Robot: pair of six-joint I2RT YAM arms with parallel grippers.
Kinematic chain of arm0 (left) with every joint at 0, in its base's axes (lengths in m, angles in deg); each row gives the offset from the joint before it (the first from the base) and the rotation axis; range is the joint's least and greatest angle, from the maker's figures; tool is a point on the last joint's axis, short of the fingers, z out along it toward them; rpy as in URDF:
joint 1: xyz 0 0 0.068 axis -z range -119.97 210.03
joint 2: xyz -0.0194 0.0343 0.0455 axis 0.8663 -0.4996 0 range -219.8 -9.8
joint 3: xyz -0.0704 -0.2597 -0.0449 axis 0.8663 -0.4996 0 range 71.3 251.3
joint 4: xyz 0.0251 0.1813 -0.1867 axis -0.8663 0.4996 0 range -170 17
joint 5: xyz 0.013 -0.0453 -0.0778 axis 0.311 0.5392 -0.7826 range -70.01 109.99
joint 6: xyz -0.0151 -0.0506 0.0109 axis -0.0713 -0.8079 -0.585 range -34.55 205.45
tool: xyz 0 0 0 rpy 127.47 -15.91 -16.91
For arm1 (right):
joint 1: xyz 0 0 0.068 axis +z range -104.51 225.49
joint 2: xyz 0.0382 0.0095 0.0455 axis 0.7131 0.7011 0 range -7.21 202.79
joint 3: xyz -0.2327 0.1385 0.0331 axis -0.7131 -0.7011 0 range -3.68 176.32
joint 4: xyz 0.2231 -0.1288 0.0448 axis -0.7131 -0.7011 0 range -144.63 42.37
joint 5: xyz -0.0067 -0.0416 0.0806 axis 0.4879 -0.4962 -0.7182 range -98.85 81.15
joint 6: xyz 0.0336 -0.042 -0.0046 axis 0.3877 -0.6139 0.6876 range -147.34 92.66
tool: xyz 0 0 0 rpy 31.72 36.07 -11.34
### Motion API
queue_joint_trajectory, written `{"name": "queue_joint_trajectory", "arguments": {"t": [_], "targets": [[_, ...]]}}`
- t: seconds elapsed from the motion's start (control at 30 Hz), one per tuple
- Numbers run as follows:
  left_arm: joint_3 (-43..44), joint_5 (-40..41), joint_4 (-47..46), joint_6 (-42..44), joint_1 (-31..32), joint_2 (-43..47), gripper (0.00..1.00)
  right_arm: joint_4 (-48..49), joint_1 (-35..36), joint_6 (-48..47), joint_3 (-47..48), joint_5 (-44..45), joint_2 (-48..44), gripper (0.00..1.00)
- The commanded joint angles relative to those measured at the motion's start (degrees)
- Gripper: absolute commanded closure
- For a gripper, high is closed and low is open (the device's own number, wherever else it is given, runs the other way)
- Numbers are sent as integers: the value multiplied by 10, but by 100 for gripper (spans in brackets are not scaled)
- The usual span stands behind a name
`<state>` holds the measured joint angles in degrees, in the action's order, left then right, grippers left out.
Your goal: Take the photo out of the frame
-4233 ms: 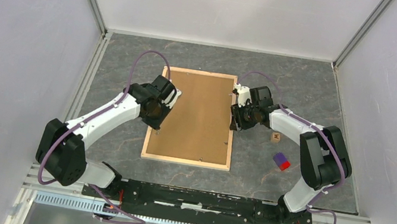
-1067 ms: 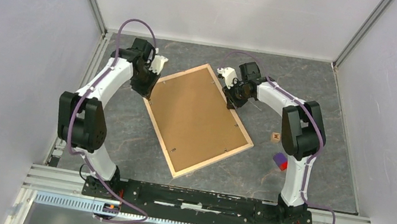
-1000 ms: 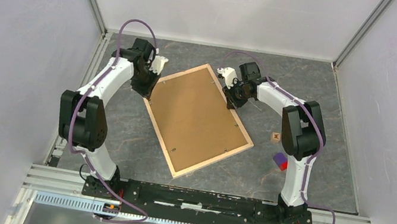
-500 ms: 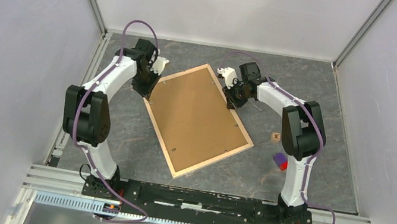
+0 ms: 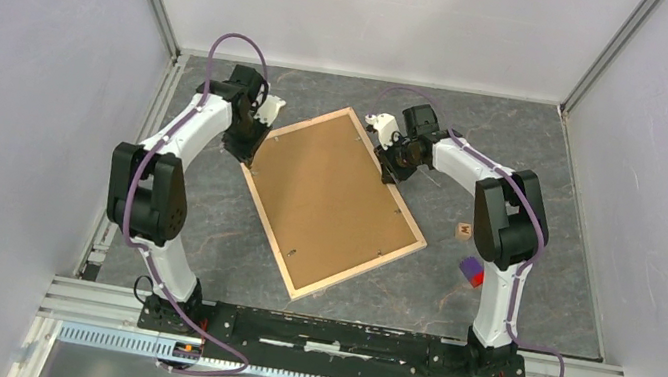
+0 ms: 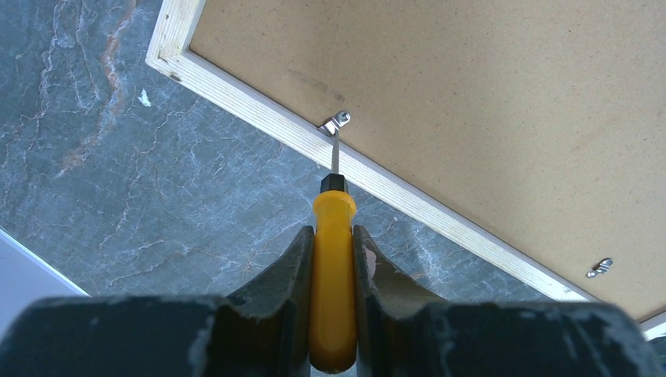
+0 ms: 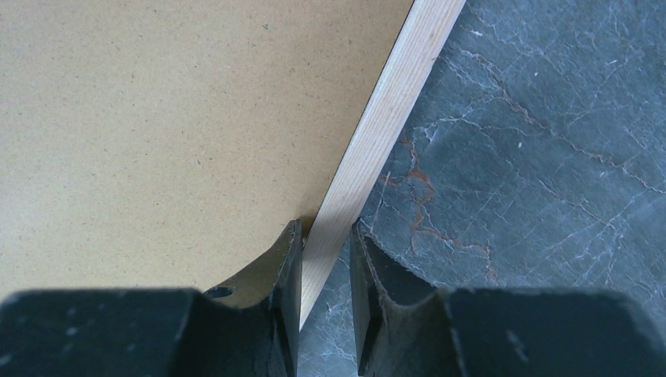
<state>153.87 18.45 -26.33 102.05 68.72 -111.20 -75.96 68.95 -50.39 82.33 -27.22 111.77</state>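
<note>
The frame point(image 5: 359, 269) lies face down and askew on the grey table, its brown backing panel point(image 5: 333, 204) up. My left gripper point(image 5: 250, 150) is at its far left edge, shut on a yellow-handled screwdriver point(image 6: 333, 259). The blade tip touches a small metal clip point(image 6: 338, 120) on the pale wood rim point(image 6: 416, 200). A second clip point(image 6: 601, 268) sits further along. My right gripper point(image 5: 392, 169) is at the far right edge, its jaws closed across the wood rim point(image 7: 393, 110), one finger on the backing point(image 7: 157, 118). The photo is hidden.
A small wooden cube point(image 5: 463, 231) and a blue and red block point(image 5: 473, 271) lie on the table right of the frame. White walls enclose the table on three sides. A metal rail point(image 5: 337, 336) runs along the near edge.
Since four seconds ago the frame has turned counterclockwise and both grippers have moved farther away. Over the last second only the left arm's elbow shifted slightly.
</note>
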Motion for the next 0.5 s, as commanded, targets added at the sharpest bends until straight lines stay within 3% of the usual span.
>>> {"name": "queue_joint_trajectory", "arguments": {"t": [0.0, 0.47], "targets": [[10, 28, -55, -4, -4, -15, 98, -70, 4, -31, -18, -2, 6, 100], [0, -7, -102, -33, 0, -12, 98, -70, 4, -31, -18, -6, 9, 100]]}}
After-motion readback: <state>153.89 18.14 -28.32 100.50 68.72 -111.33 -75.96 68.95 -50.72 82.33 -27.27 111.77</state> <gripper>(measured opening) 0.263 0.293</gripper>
